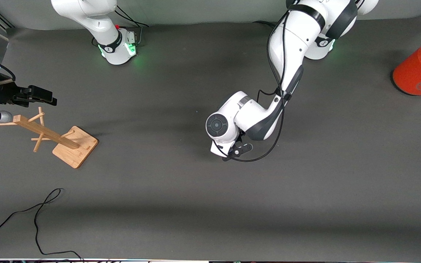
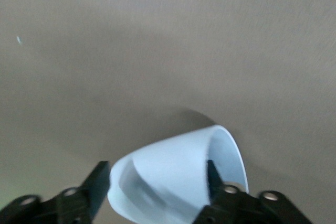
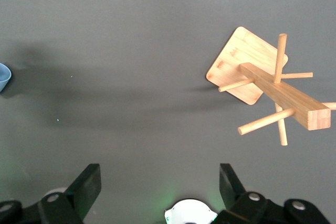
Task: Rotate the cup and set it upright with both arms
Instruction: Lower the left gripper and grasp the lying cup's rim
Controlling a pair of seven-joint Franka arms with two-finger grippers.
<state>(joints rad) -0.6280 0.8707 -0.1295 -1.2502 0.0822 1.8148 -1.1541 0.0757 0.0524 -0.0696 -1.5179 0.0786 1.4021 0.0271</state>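
The pale-blue cup [image 2: 173, 177] lies tilted on its side between the fingers of my left gripper [image 2: 157, 187], its rim turned to one side. One black finger [image 2: 100, 182] touches its base end and the other presses its wall near the rim, so the gripper is closing on it, low over the middle of the table. In the front view my left gripper [image 1: 234, 151] is mostly hidden under its own wrist, and the cup is hidden there. A sliver of the cup shows in the right wrist view [image 3: 3, 77]. My right gripper [image 1: 51, 99] is open and empty above the wooden rack.
A wooden peg rack [image 1: 59, 137] on a square base stands toward the right arm's end of the table; it also shows in the right wrist view [image 3: 273, 85]. A large orange can [image 1: 420, 69] stands at the left arm's end. A black cable [image 1: 37, 215] lies near the front edge.
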